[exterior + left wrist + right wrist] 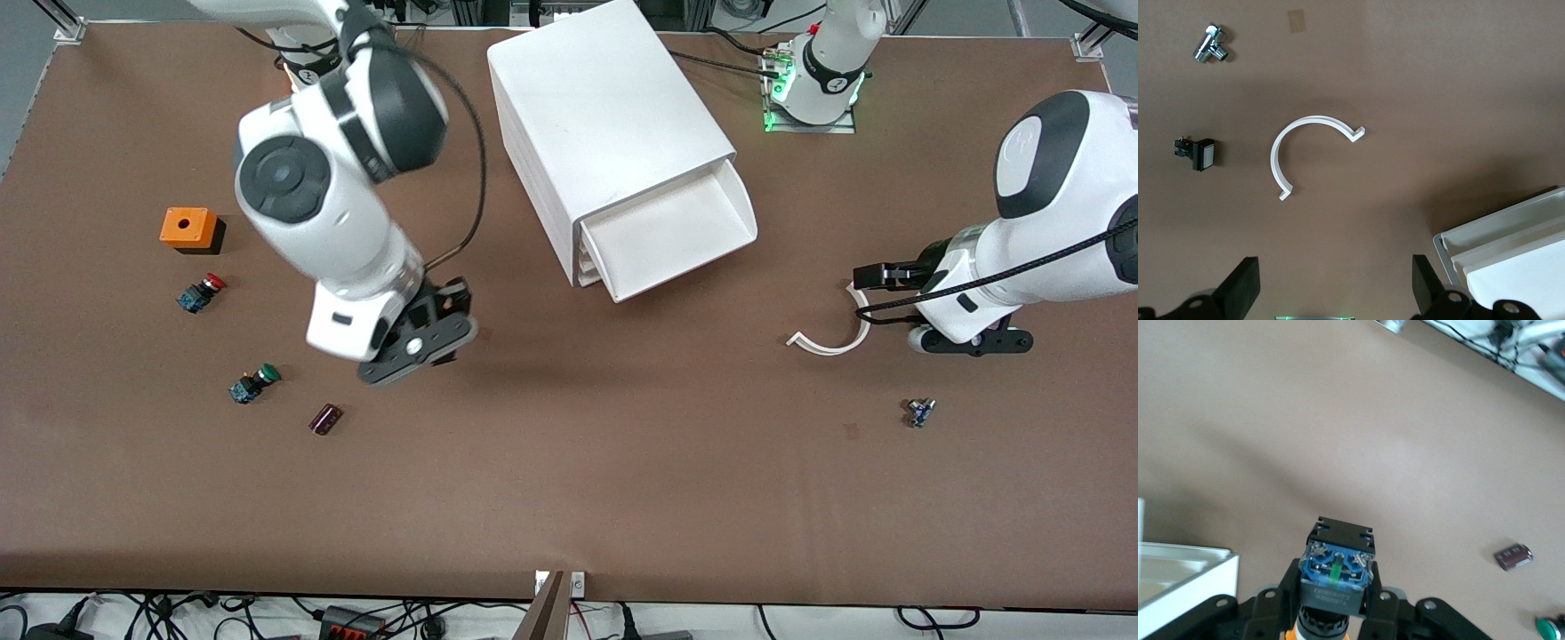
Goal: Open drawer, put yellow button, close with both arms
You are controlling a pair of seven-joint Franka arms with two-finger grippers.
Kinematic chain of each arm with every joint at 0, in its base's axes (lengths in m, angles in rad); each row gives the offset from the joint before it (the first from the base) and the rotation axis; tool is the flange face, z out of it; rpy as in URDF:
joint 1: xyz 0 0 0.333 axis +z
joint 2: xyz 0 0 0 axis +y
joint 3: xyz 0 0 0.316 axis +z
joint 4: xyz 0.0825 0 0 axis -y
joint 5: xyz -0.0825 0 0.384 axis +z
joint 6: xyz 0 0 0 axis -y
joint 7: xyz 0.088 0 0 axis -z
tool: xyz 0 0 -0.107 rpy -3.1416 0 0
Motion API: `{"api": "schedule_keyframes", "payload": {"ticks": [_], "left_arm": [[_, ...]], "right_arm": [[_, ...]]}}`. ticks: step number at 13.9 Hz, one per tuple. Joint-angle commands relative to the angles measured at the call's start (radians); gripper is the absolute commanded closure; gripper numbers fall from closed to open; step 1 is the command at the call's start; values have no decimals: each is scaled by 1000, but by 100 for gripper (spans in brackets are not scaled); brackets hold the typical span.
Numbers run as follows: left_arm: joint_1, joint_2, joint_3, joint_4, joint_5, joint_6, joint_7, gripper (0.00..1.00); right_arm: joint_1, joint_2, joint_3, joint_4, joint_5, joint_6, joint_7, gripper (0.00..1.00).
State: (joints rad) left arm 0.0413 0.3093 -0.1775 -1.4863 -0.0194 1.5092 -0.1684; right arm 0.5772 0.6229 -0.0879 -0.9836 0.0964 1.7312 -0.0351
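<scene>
- Across the table (569, 498) in the front view, the drawer (676, 233) stands pulled out at the top of the white cabinet (605, 133), and its tray looks empty, so opening is done while loading and closing remain. The right gripper (425, 342) hangs over bare table between the cabinet and the green button (255, 382); the red button (201, 292) lies farther from the camera, near an orange box (189, 228). The left gripper (876, 276) waits over a white curved strip (836, 333).
- From the left wrist view, the left gripper's fingers (1239, 288) are spread wide with nothing between them, above the strip and beside the drawer's corner.
- From the right wrist view, the right gripper's fingers (1373, 597) are clenched on the yellow button (1336, 577), blue body outward and orange cap just visible below; the drawer's edge shows close by. My judgement: roughly halfway.
</scene>
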Motion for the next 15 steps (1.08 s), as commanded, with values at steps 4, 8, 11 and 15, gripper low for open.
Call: {"api": "schedule_keyframes", "payload": {"ticks": [4,8,11,15], "left_arm": [[0,-42,-2,-42,22,14,-9,0],[2,-42,-2,-42,22,11,-8,0],[2,-42,-2,-40,22,9,-8,0],[2,-44,-2,-40,22,9,-8,0]], "right_arm": [[163,11,-7,40,8,74,148,100],[237,34,-7,40,8,137,240,100],[289,61,-7,40,5,191,309,100],[345,103,-7,40,5,226,415,100]]}}
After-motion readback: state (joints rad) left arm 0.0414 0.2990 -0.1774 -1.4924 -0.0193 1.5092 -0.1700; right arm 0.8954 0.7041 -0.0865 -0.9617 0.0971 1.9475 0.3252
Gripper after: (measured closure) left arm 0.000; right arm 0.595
